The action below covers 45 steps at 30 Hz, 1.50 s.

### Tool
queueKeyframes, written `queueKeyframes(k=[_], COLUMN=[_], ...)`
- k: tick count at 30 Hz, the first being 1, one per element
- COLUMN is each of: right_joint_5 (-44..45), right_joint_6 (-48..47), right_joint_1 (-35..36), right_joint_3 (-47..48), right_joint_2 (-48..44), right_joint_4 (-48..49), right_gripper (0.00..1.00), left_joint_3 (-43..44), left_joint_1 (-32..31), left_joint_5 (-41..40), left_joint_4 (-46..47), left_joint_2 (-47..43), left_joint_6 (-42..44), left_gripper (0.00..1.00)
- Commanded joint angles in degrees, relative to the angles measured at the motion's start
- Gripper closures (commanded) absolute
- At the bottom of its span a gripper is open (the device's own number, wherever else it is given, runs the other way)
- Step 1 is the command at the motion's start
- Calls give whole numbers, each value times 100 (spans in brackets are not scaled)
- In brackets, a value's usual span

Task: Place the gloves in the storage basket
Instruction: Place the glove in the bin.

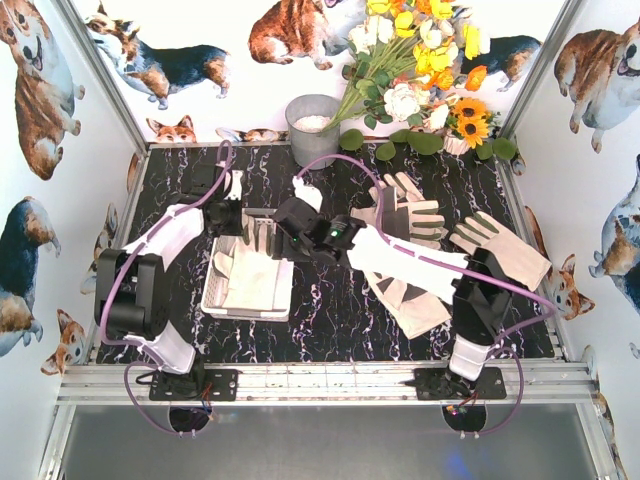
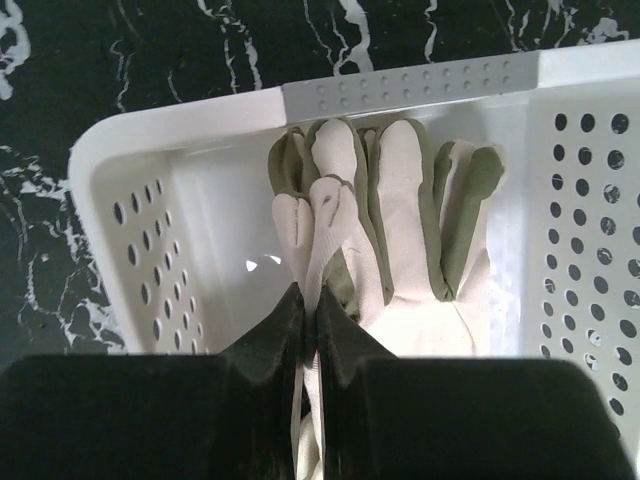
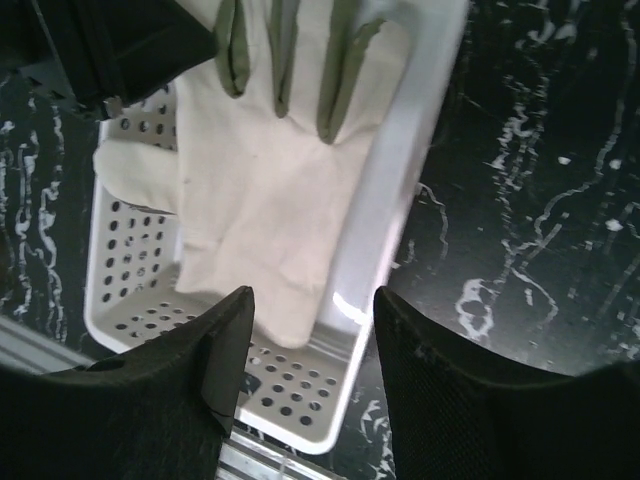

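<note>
The white storage basket [image 1: 212, 300] lies left of centre on the black marbled table. My left gripper [image 1: 243, 222] hangs over its far end, shut on a cream glove with grey fingers [image 2: 400, 230] that rests inside the basket [image 2: 400, 90]; the fabric is pinched between its jaws [image 2: 311, 295]. My right gripper [image 1: 300, 235] is open and empty above the basket's right rim [image 3: 400, 200]; between its jaws [image 3: 310, 300] the same glove [image 3: 270, 200] shows. Several more gloves lie on the table to the right [image 1: 412, 215], [image 1: 505, 248], [image 1: 415, 300].
A grey metal bucket [image 1: 312, 128] and a bunch of artificial flowers [image 1: 420, 70] stand at the back. The left gripper's black body [image 3: 110, 40] is close above the right gripper's view. The metal frame rail [image 1: 320, 380] runs along the near edge.
</note>
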Motion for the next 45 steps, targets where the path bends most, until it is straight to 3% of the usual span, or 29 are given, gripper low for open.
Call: queueKeyframes(k=[1, 11, 15, 20, 24, 26, 35, 39, 45], right_joint_5=[546, 778, 924, 1202, 1317, 1347, 1253, 1249, 1102], right_joint_6=[-179, -230, -308, -505, -618, -622, -431, -441, -428], right_joint_1=[-42, -121, -148, -174, -223, -256, -529, -645, -851], right_joint_3=[-283, -781, -998, -1289, -1586, -1737, -2333, -2454, -2642], right_joint_2=[-533, -1206, -1534, -2005, -2389, -2549, -3214, -3289, -3380], right_joint_4=[240, 138, -26, -300, -412, -486, -640, -730, -776], right_gripper=[46, 46, 45, 43, 42, 42, 41, 41, 41], left_joint_3=[-59, -203, -155, -36, -82, -204, -982, -1260, -1346], left_joint_1=[39, -85, -84, -84, -84, -84, -131, -176, -186], left_joint_5=[388, 692, 476, 219, 108, 168, 988, 1273, 1020], left_joint_4=[364, 748, 682, 512, 369, 386, 750, 1084, 1184], left_joint_2=[190, 445, 352, -220, -735, -957, -797, -670, -250], left_joint_6=[32, -68, -27, 17, 0, -105, -543, -707, -746], left_gripper=[100, 100, 85, 55, 45, 47, 83, 85, 86])
